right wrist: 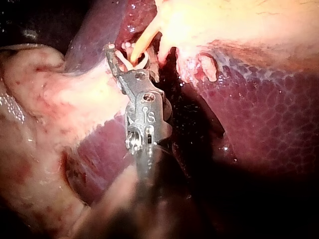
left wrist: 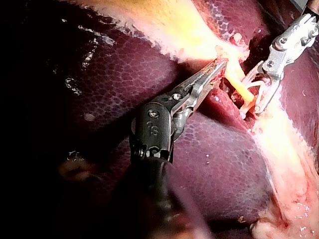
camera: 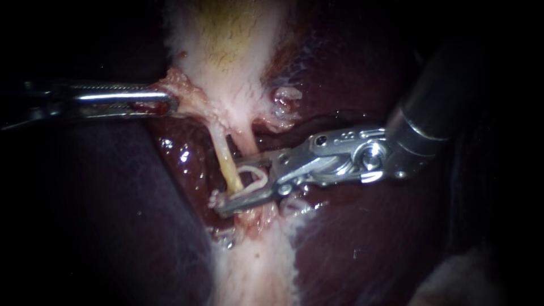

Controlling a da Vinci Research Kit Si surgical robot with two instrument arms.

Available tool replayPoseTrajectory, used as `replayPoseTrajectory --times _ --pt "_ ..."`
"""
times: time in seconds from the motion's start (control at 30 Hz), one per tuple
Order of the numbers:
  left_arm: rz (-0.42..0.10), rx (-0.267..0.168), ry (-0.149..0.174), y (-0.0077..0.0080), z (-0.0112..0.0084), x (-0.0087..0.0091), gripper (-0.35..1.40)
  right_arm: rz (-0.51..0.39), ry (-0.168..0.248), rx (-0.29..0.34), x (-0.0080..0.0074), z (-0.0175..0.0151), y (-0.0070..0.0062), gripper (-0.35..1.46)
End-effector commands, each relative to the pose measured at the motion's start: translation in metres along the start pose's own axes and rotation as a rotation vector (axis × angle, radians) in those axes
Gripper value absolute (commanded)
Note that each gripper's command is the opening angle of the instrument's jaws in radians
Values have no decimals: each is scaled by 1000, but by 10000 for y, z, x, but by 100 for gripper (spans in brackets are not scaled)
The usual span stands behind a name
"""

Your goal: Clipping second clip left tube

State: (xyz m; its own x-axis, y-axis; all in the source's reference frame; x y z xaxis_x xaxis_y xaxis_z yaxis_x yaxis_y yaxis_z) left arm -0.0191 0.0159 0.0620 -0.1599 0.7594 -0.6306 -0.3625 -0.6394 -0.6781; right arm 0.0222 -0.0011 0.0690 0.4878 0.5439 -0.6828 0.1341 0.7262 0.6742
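A thin yellowish tube (camera: 226, 161) runs down from the pale gallbladder (camera: 226, 34). My right instrument (camera: 231, 186) comes in from the upper right. Its jaws stand apart on either side of the tube's lower end and hold a white clip (camera: 252, 177) between them. The right wrist view shows the same jaws (right wrist: 130, 59) straddling the tube (right wrist: 144, 42). My left instrument (camera: 169, 105) enters from the left, its jaws shut on pale tissue at the gallbladder's lower edge, beside the tube's upper end. In the left wrist view its toothed jaws (left wrist: 222, 64) grip that tissue next to the tube (left wrist: 238, 87).
Dark red liver (camera: 368, 238) lies on both sides of the tube. A pale fatty band (camera: 255, 266) continues below the right jaws. A second pale strand (camera: 246, 141) runs just right of the tube.
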Motion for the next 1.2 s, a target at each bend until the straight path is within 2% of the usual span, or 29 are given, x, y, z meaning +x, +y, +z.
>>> replayPoseTrajectory --times 0.03,0.2,0.3,0.6,0.7,0.8,0.97,1.2 --pt "0 0 0 0 0 0 -35 3 7 10 0 1 0 50" --pt "0 1 0 0 1 0 -35 3 33 44 0 2 -4 50" --pt "0 1 0 0 1 -1 -35 -3 62 71 2 4 -9 50" --pt "0 0 0 0 1 -1 -35 -20 110 124 12 12 -37 49" --pt "0 0 0 -1 1 -1 -35 -25 110 149 16 15 -45 49" --pt "0 0 0 -1 1 -1 -35 -39 96 201 18 17 -53 48" --pt "0 0 0 -1 1 -1 -35 -61 95 266 22 21 -67 46" --pt "0 0 0 -1 1 -1 -35 -79 95 298 26 24 -78 44"
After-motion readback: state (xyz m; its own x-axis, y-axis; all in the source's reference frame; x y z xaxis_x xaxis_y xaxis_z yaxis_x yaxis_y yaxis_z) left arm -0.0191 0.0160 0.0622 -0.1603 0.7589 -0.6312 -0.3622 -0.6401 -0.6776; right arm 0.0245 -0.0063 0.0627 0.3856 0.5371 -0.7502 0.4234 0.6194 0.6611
